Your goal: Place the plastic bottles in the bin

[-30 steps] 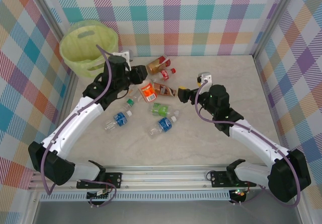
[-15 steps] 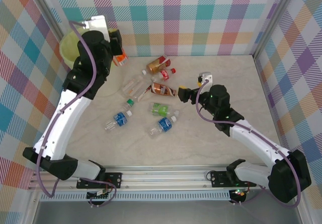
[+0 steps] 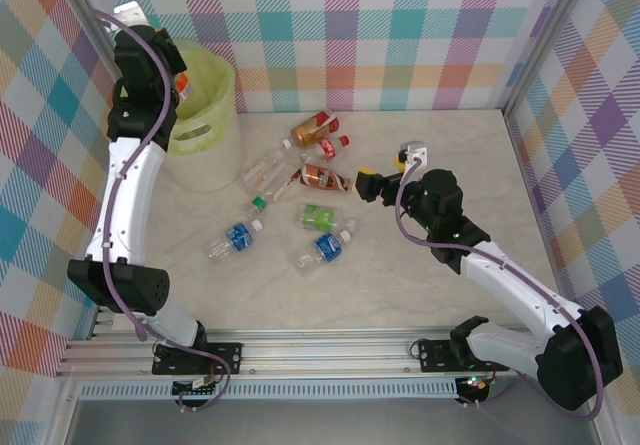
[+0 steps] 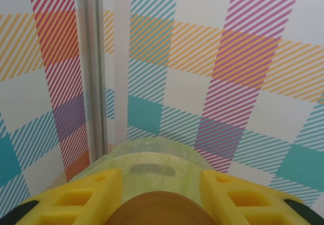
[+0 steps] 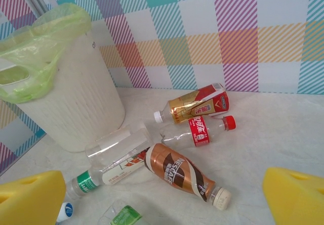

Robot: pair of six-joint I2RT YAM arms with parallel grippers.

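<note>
- Bottles [image 3: 325,248] lie scattered on the table [image 3: 420,295] between the two arms, several of them, with blue, green, brown and red labels. These bottles lie just as they did a second ago.
- One orange-labelled bottle [image 3: 182,85] is gone from the middle of that scatter, where it lay a second ago. It is now up in the far left corner, at the left rim of the bin [image 3: 210,115] and above it.
- The left gripper [image 3: 172,77] is clenched on the orange-labelled bottle. The left wrist view shows a rounded orange-brown shape pinched between its yellow fingers [image 4: 96,194], with the bin's yellow-green rim just beyond.
- The left arm has swung a long way. A second ago it was low over the scatter, and half a second ago it was raised beside the bin. Now it stretches up along the left wall.
- The bin stands upright in the far left corner of the table, close to the checked walls.
- The right gripper [image 3: 375,183] has its jaws spread wide with nothing between them, just right of a brown bottle [image 3: 320,177]. It has barely moved in the last second.
- In the right wrist view, the brown bottle lies nearest. Beyond it, a red-labelled bottle [image 5: 200,131] and a gold-and-red bottle [image 5: 197,103] lie side by side. A green-capped bottle [image 5: 109,170] is to the left, and the bin stands behind.
</note>
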